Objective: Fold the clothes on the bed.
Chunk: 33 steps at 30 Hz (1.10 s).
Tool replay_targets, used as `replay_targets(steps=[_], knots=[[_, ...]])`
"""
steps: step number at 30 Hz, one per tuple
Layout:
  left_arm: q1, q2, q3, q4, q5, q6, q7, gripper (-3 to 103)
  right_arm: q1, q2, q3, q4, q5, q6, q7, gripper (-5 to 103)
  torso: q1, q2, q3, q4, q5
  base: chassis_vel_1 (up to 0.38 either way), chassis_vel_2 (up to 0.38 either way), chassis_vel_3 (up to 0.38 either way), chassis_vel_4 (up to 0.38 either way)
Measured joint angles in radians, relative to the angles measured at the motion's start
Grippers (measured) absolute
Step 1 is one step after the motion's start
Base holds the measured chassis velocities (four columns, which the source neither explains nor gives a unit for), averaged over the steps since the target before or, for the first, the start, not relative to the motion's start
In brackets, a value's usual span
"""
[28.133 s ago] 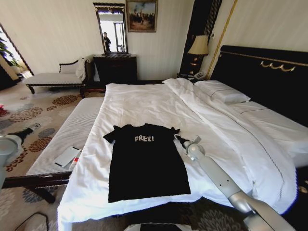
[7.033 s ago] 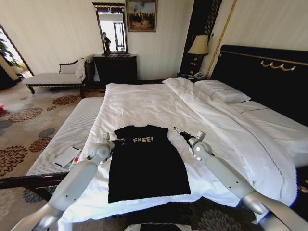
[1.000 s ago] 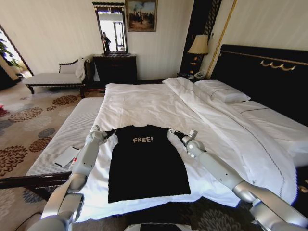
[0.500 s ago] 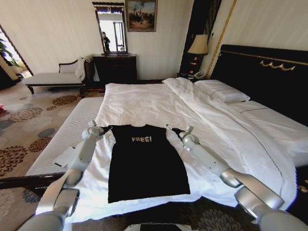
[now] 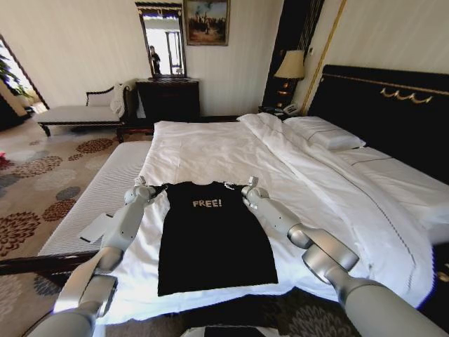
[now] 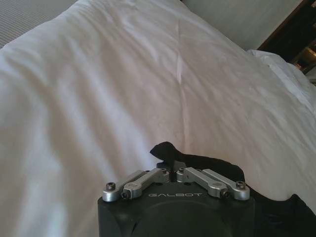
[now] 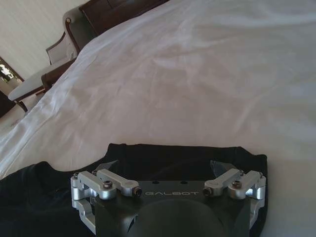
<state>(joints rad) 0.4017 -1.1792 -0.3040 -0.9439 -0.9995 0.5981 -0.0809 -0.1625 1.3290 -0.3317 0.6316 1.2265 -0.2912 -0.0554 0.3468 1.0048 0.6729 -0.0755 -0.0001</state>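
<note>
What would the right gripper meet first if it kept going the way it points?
Probably the black T-shirt: the open right gripper sits over its shoulder edge, aimed forward and down. Beyond lies the white bed sheet.

The big bed has white sheets and a tall dark headboard. A black T-shirt with the word "FREE!" lies flat on it, near the foot end. Past the fingertips of both arms the sheet goes on, white and a bit wrinkled, up to the pillows. A folded white duvet lies along the side beyond the right arm's fingers. The shirt's top edge sits right at the fingers.
</note>
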Motion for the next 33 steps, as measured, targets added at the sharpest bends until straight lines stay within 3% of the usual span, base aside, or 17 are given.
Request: replay_targets(steps=[4,7,14,20,23,27,33], knots=[[0.002,-0.001,-0.003,0.000,0.005,-0.001,0.003,1,0.009,0.002,0.007,-0.010,0.009,-0.057,0.022,100,0.000,0.000,0.000,0.0003,-0.0001,0.000,0.000,0.000,0.000],[0.003,-0.004,-0.003,-0.001,0.007,-0.003,0.004,1,0.015,0.008,0.018,-0.027,-0.002,-0.060,0.029,100,0.000,0.000,0.000,0.0002,0.0001,0.000,0.000,0.000,0.000],[0.024,0.003,-0.001,-0.037,0.012,-0.004,0.011,1,0.022,0.006,0.047,-0.035,-0.054,-0.030,0.047,100,0.000,0.000,0.000,-0.0001,0.0003,0.000,0.000,0.000,0.000],[0.044,-0.005,0.004,-0.012,0.048,-0.015,0.020,1,0.034,0.030,0.097,-0.108,-0.189,0.003,0.094,100,0.000,0.000,0.000,0.0004,-0.0002,0.000,0.000,0.000,0.000],[0.044,-0.017,0.008,-0.007,0.055,-0.016,0.022,1,0.038,0.036,0.112,-0.138,-0.209,0.000,0.104,100,0.000,0.000,0.000,0.0005,0.0002,0.000,0.000,0.000,0.000],[0.043,-0.025,0.014,-0.010,0.056,-0.017,0.022,1,0.039,0.036,0.128,-0.155,-0.197,-0.020,0.104,100,0.000,0.000,0.000,-0.0004,0.0001,0.000,0.000,0.000,0.000],[0.046,-0.021,0.020,-0.014,0.057,-0.018,0.025,1,0.040,0.047,0.163,-0.174,-0.116,-0.053,0.070,100,0.000,0.000,0.000,0.0004,0.0000,0.000,0.000,0.000,0.000]])
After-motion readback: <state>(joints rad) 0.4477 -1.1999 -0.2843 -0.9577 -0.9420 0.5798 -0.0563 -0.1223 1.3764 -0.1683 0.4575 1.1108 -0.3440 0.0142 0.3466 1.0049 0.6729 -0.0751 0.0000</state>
